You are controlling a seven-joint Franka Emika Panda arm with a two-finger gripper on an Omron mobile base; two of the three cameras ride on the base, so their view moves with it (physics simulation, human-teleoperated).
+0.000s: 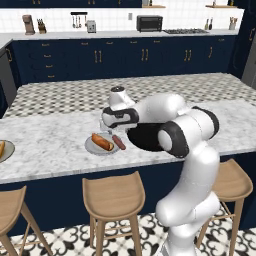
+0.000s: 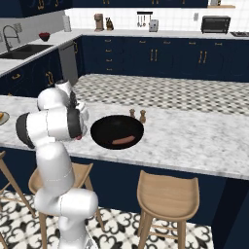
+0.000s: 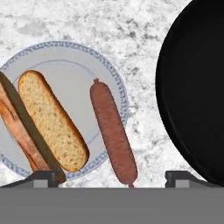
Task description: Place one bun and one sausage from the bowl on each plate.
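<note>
The light grey plate [image 3: 65, 65] with a faint blue rim holds a split bun [image 3: 52, 127] on its left half. A sausage [image 3: 113, 131] lies along its right rim, one end reaching past the rim over the counter. My gripper [image 3: 113, 179] hovers open just above them, the fingertips [image 3: 43, 177] wide apart with the sausage's near end below the gap. In the left base view the gripper [image 1: 112, 131] hangs over that plate [image 1: 95, 148], bun [image 1: 101, 142] and sausage [image 1: 119, 142]. The black bowl [image 2: 104, 127] to the right holds one sausage [image 2: 123, 141].
A second plate [image 1: 6, 153] with a bun [image 1: 1, 148] on it sits at the counter's far left edge. Two small shakers [image 2: 137, 115] stand behind the bowl. Wooden stools [image 1: 113, 197] line the counter's front. Bare marble counter [image 1: 50, 135] lies between the plates.
</note>
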